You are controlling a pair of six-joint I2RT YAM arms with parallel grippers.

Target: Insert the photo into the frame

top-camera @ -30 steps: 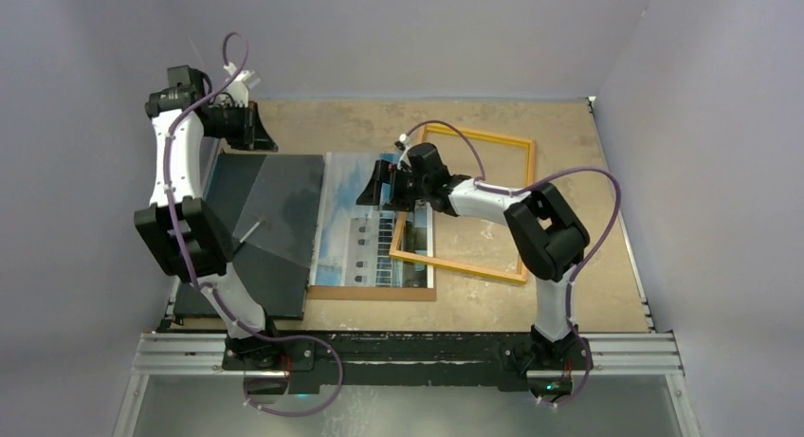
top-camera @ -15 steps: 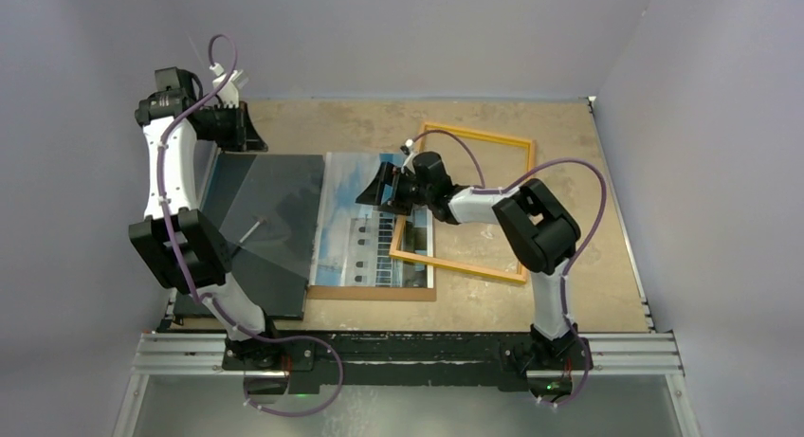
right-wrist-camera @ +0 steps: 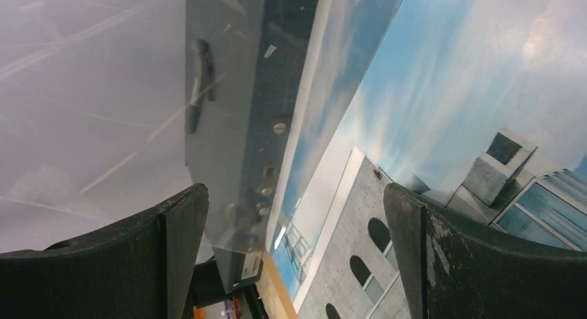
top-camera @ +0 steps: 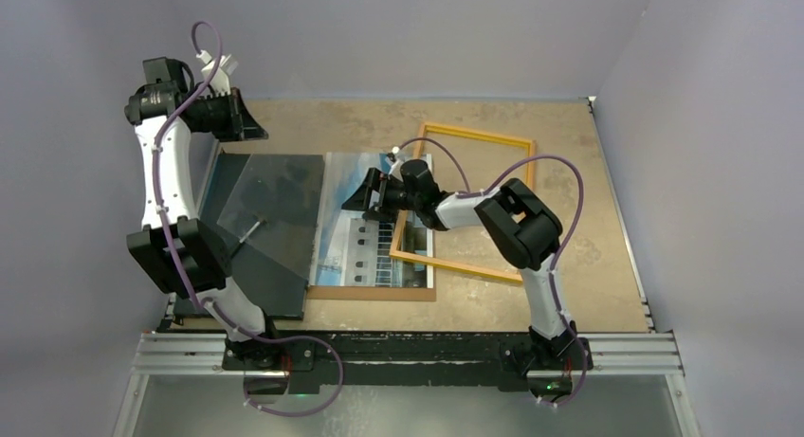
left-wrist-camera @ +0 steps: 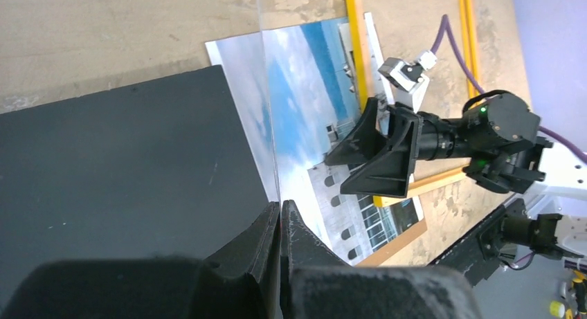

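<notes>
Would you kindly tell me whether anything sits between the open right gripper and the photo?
Nothing visible lies between the right gripper and the photo. The clear pane overlaps its left edge, the frame its right.

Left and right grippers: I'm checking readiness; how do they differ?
The left gripper has shut jaws; the right gripper has wide-open jaws. The left gripper sits high beyond the black board; the right gripper hovers low over the photo. The left grips the edge of the clear pane; the right grips nothing.

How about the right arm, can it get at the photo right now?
Probably yes. The right tool hangs open just above the photo with nothing between. The frame lies across its right part and a clear pane seems to overlap its left edge, leaving the middle free.
</notes>
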